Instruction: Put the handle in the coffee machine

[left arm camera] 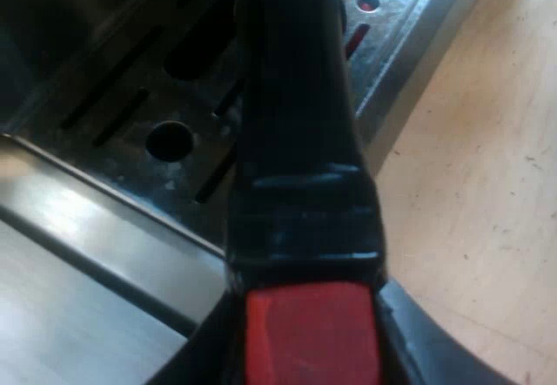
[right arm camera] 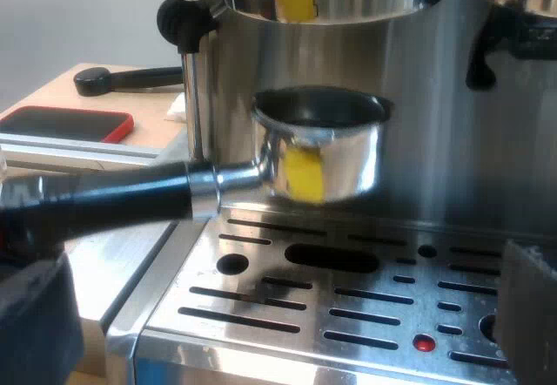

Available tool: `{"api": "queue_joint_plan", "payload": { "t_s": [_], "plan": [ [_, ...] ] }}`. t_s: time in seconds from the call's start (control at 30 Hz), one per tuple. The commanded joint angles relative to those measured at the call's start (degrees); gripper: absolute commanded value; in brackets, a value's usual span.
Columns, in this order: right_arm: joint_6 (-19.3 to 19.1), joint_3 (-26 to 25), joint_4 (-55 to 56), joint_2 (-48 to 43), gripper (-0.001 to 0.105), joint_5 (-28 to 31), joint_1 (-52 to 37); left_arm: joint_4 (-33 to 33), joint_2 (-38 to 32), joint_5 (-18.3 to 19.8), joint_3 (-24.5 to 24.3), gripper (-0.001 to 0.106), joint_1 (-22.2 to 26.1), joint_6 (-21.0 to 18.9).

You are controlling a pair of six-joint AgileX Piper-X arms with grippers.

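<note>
Insertion step: holder held under espresso machine head, unlocked, ahead of right gripper, spread wide, empty | left gripper clamped on handle | next: lift and twist judged needed.

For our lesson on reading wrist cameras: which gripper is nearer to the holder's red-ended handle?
Left. The left gripper clasps the handle at its red end. The right gripper hangs open over the drip tray, apart from the holder.

site: coffee station | cues: espresso machine, wooden tabletop
</note>
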Motion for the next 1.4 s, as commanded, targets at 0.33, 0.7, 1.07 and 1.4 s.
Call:
{"api": "queue_joint_plan", "payload": {
  "t_s": [0.33,0.7,1.07,1.4],
  "plan": [
    [-0.76,-0.35,-0.48,-0.04,0.1,0.84,-0.12,-1.82,2.75,2.98,-5.15,0.0,-0.14,0.21],
    [-0.76,-0.35,-0.48,-0.04,0.1,0.84,-0.12,-3.61,2.75,3.84,-5.97,0.0,-0.14,0.21],
    [-0.76,-0.35,-0.48,-0.04,0.1,0.84,-0.12,-4.7,2.75,2.93,-5.96,0.0,-0.14,-0.11],
    [-0.76,-0.35,-0.48,-0.04,0.1,0.84,-0.12,-5.95,2.75,2.41,-6.83,0.0,-0.14,-0.11]
  ]
}}
